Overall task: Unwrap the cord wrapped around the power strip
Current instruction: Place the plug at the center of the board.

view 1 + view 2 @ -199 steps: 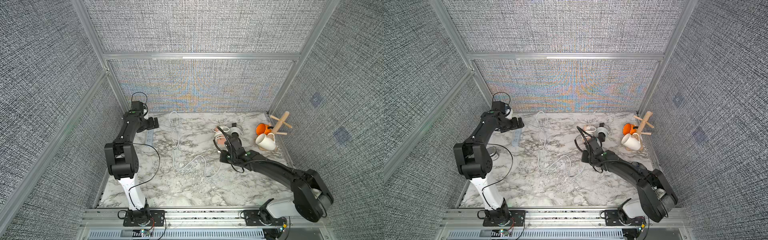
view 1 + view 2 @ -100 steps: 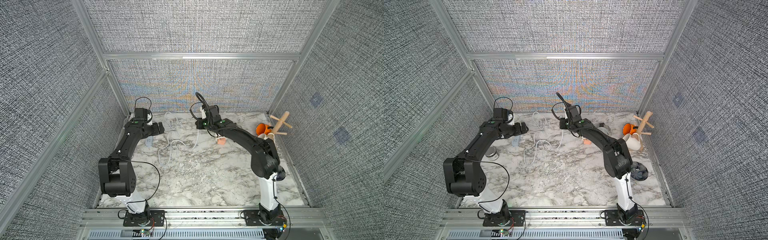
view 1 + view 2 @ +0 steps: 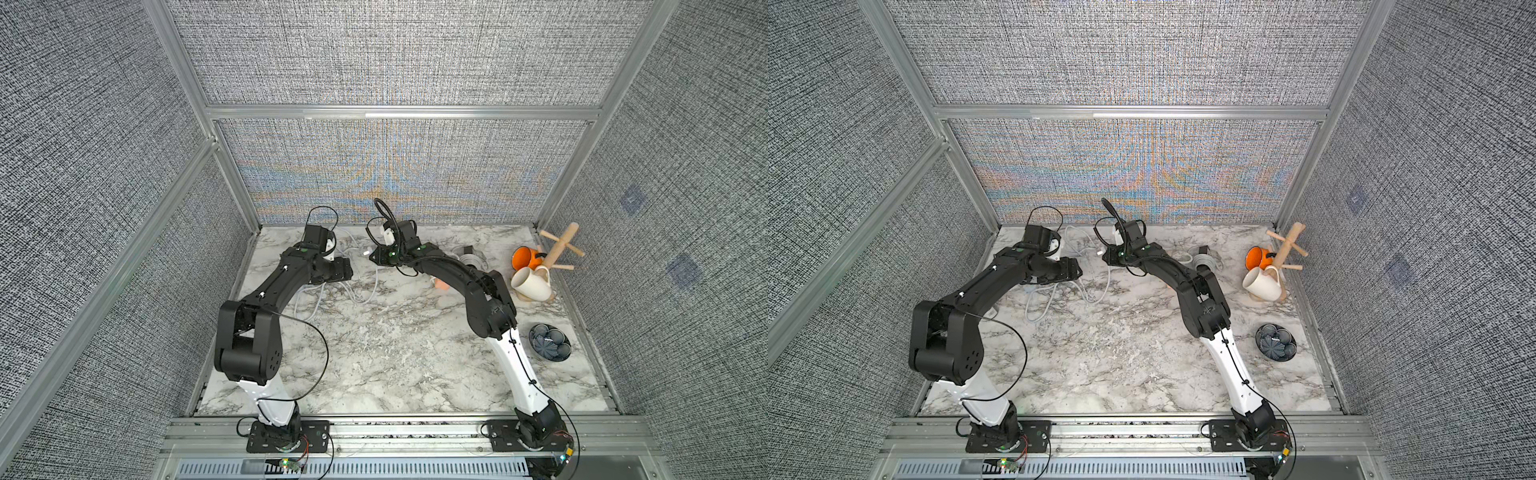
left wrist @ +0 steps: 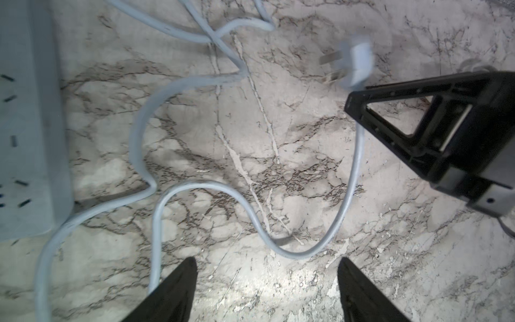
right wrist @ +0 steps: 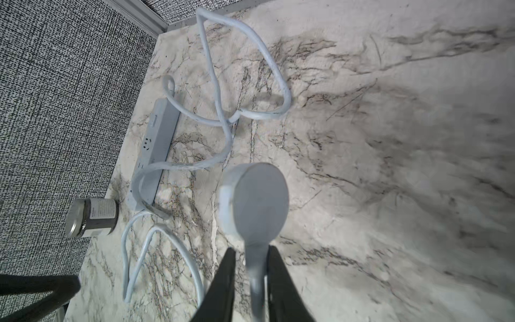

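The white power strip [image 5: 156,145] lies flat near the left wall, with cord crossing over it; in the left wrist view the strip [image 4: 28,125] is at the edge. Its white cord [image 5: 220,111] runs in loose loops over the marble, seen in both top views [image 3: 365,291] [image 3: 1096,291]. The plug [image 5: 253,203] hangs blurred just off my right gripper [image 5: 252,251], whose jaws stand slightly apart around the plug's neck. My left gripper [image 4: 267,267] is open and empty above the table, with a cord loop [image 4: 292,253] just past its fingertips.
A small jar [image 5: 92,217] stands by the strip's end at the left wall. At the right are a wooden mug tree [image 3: 559,247], an orange mug [image 3: 524,257], a white mug [image 3: 530,284] and a dark bowl [image 3: 549,347]. A grey roll [image 3: 471,259] sits at the back.
My right arm has swung from the table's middle to the back centre with the plug, drawing the cord loops back and left. My left gripper has shifted right over the cord.
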